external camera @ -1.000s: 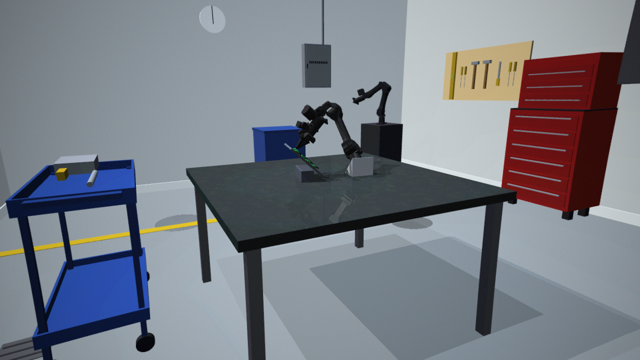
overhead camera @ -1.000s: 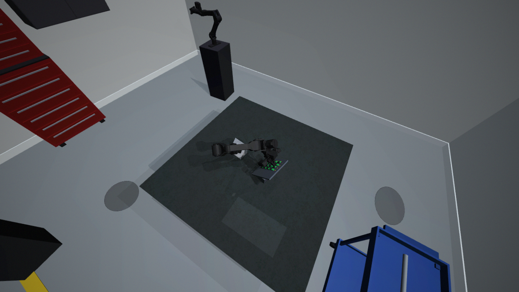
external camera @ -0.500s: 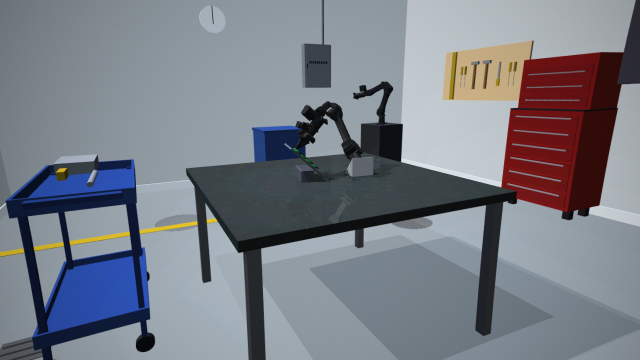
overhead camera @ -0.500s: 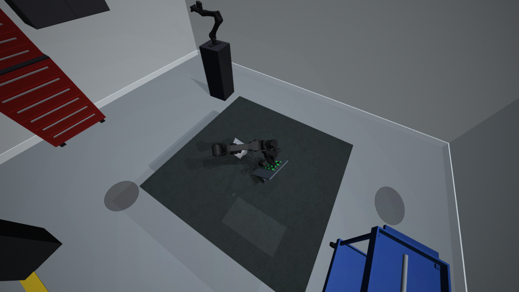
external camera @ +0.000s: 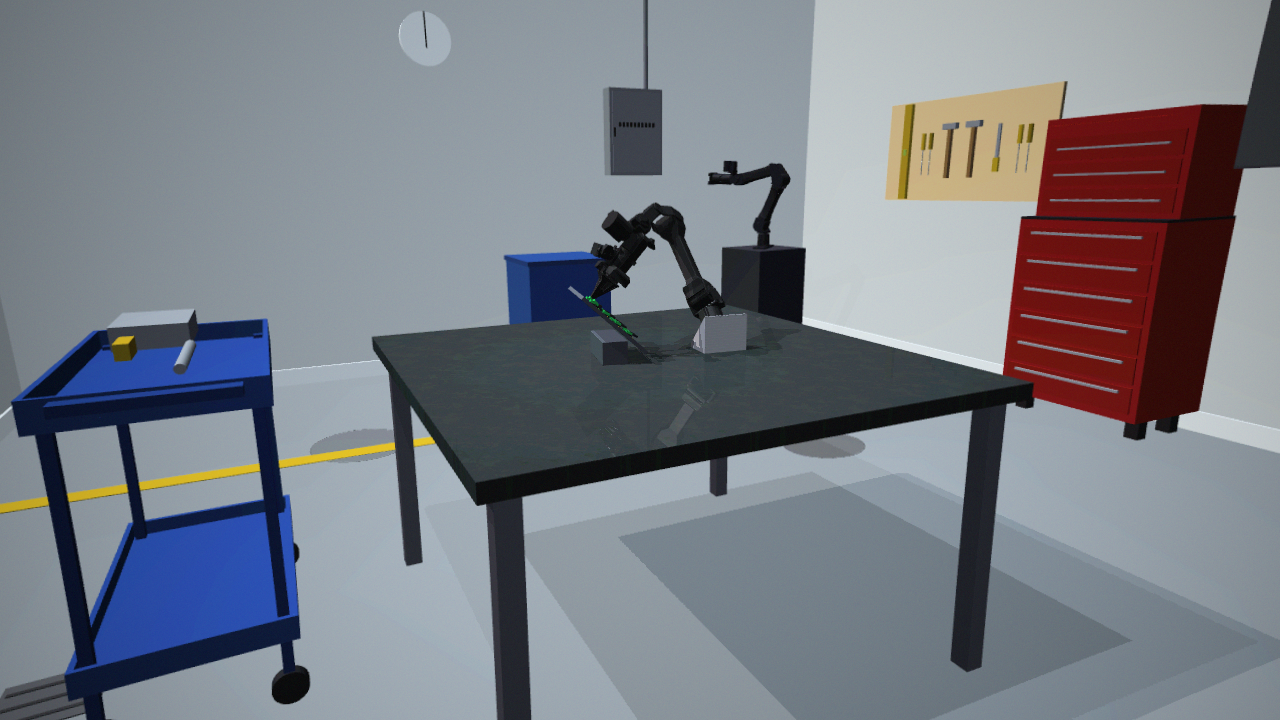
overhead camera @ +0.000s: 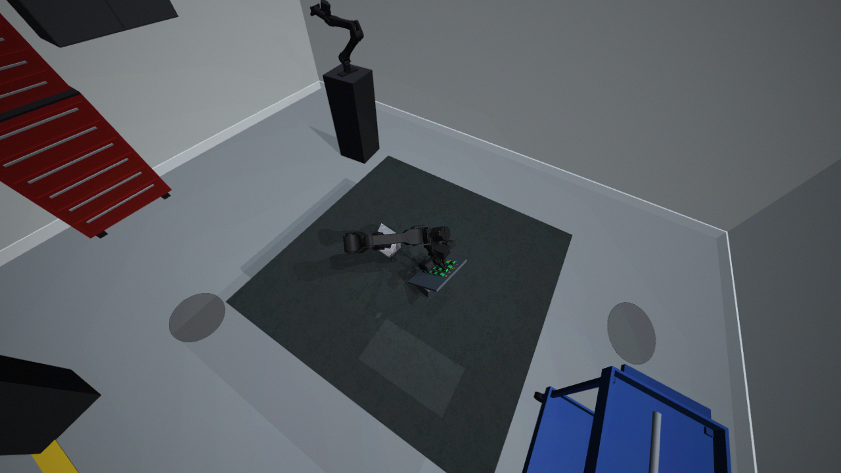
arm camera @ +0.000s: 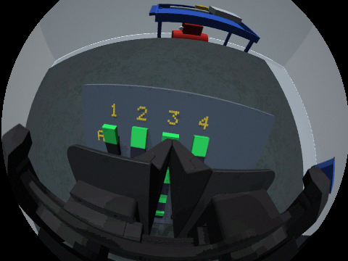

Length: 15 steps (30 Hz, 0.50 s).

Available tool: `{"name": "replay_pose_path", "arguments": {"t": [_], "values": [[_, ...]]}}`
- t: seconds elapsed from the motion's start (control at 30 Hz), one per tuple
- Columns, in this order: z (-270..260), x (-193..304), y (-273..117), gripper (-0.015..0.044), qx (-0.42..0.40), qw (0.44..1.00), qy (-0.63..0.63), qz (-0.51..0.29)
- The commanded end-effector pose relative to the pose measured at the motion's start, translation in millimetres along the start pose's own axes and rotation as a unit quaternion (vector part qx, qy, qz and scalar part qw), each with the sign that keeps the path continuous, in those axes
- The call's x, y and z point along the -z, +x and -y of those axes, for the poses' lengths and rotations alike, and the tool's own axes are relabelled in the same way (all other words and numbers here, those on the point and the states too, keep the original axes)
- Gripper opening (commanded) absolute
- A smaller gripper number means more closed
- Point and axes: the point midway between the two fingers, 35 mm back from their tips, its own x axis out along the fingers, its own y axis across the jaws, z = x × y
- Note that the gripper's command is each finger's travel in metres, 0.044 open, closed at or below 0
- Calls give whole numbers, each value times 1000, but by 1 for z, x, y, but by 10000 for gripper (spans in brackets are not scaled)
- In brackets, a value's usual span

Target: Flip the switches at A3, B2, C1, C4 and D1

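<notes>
Gripper [overhead camera: 442,265] [external camera: 594,295] [arm camera: 170,144]: fingers together, narrow, nothing held; tips at switch A3 [arm camera: 170,136], contact not determinable. Panel [overhead camera: 424,281] [external camera: 577,292] [arm camera: 232,119]: tilted, inward of the edges of the desk [overhead camera: 505,329] [external camera: 760,402] [arm camera: 181,61], nearest none of its 4 corners. Rows B to D: mostly hidden.

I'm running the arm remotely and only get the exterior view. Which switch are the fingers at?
Observer: The wrist view puts the tips of the gripper's fingers at the A3 switch, just under the printed 3.
Operator: From the side I can't read the panel. What's to either side of that switch?
Observer: In the wrist view, the A2 switch is on the left of the picture and the A4 switch on the right, both green at their far ends.
Operator: Can you see C1?
Observer: No, the fingers cover it in the wrist view. The A1 switch does show, beside the printed A.
</notes>
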Motion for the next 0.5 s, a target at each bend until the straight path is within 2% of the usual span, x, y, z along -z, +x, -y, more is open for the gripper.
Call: {"name": "replay_pose_path", "arguments": {"t": [0.0, 0.47], "values": [[-1, 0, 1, 0, -1, 1000, -2, 0], [-1, 0, 3, 0, -1, 1000, -2, 0]]}}
